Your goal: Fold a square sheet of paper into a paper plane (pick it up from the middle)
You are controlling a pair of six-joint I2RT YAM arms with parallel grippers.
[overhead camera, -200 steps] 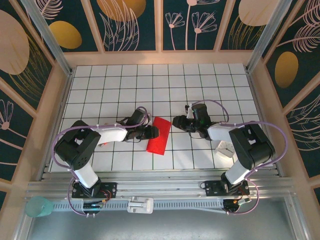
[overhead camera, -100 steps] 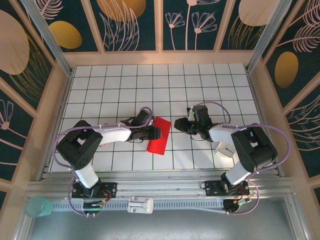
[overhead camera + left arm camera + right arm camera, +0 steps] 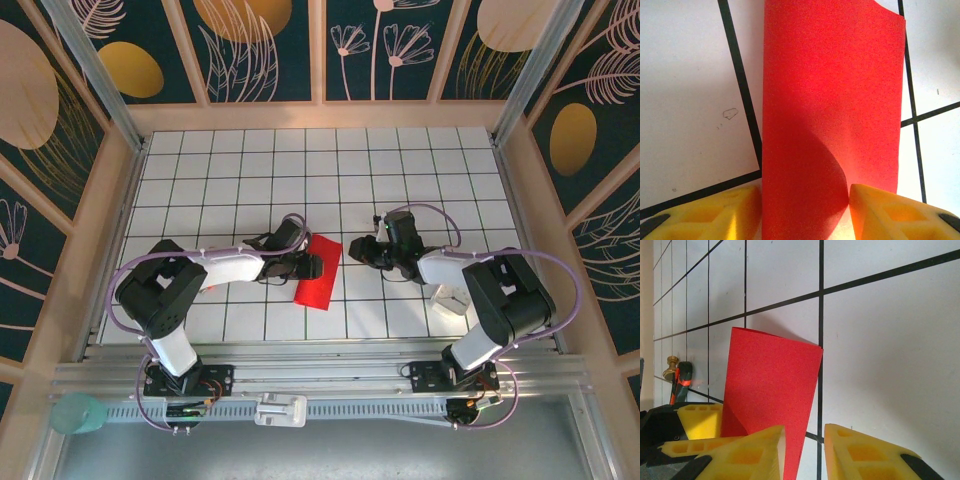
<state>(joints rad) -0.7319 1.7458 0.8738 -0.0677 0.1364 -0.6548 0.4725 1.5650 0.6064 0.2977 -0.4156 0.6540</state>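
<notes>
Near the middle of the bench (image 3: pixel 240 170), between my two arms, the square sheet of paper (image 3: pixel 318 270) lies folded over into a narrow red strip, flat on the grid apart from its upper layer. My left fingers (image 3: pixel 715 215) stand spread at one long edge of the strip, where that layer bows up between them; they are not pinching it. My right fingers (image 3: pixel 865 455) are also parted, just beside the opposite edge, with part of that edge showing in the gap between them.
</notes>
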